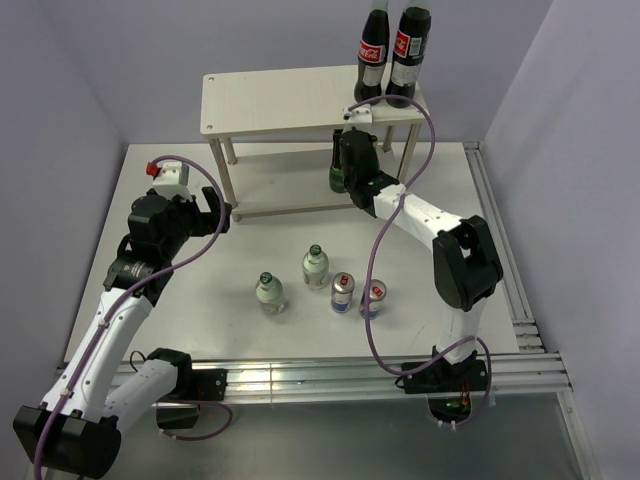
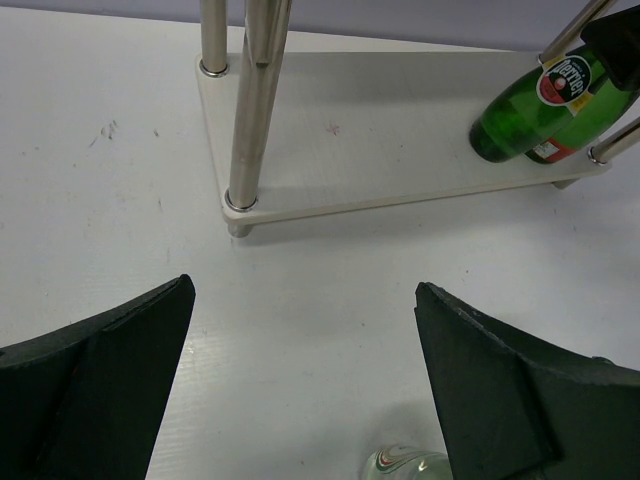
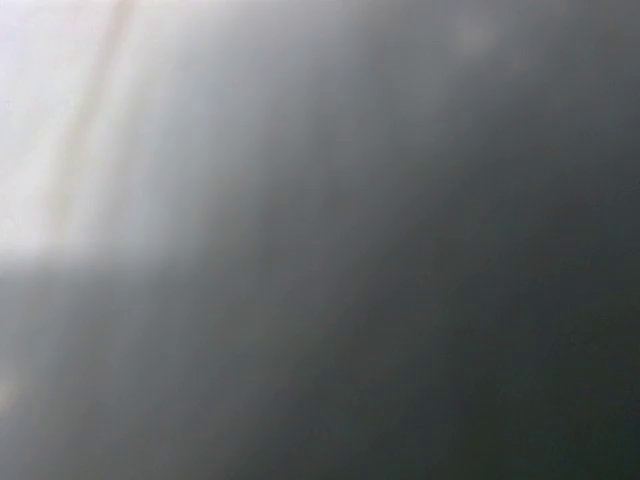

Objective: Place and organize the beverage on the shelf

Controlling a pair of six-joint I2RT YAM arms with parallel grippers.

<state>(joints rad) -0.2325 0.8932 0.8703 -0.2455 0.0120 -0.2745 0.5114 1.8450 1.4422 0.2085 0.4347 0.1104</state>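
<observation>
1. Table: white, and it carries everything.
2. Shelf: two pale tiers at the table's 12 o'clock, with most of the lower tier bare.
3. Right end effector: tucked under the top tier at the shelf's 4 o'clock, against a green bottle. Cannot tell if it is gripping or released, as the top view hides the jaws and its wrist view is a dark blur.
4. Left end effector: jaws wide apart and holding nothing. It hovers off the shelf's 8 o'clock corner.
5. Two cola bottles: on the top tier at 1 o'clock. Not part of the job.
6. Perrier bottle and second green bottle: on the lower tier at its right end, touching or nearly so.
7. Clear green-capped bottles: on the table near centre, not yet shelved.
8. Red Bull cans: just at 3 o'clock of the clear bottles, close together.
9. Likely step: seating the green pair.
   - Set the base flat and let go only once it stands.
   - Back out low towards 6 o'clock.
   - Stay clear of the shelf legs, the top board and the neighbouring bottle.
</observation>
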